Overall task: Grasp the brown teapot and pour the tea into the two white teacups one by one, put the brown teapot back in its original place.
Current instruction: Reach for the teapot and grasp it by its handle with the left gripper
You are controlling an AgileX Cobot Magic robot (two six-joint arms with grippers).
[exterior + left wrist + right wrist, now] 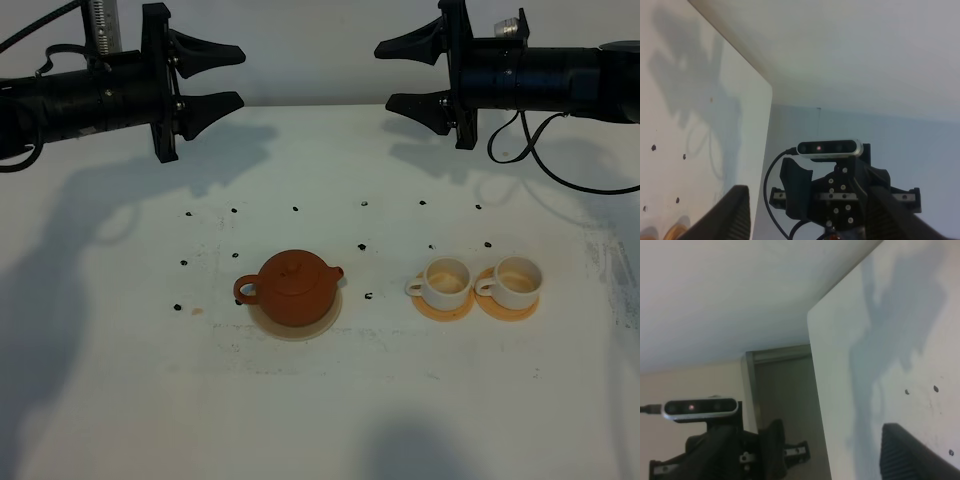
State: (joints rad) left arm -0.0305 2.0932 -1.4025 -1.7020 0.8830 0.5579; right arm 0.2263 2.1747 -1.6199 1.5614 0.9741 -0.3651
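both arms hang above the table (120, 400), the left gripper (240, 75) and right gripper (383, 75) facing each other, jaws spread wide and holding nothing. the brown teapot (295, 288) sits on its pale beige disc (300, 332), below and in front of both, a little closer to the left gripper. its handle-to-spout line runs across between the arms, handle toward the left gripper, spout toward the two white teacups (446, 282) below the right one. the left arm looks better placed for the grasp.

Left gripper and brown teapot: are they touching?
Apart. The exterior high view shows the left gripper open, well behind the brown teapot, with table showing between them.
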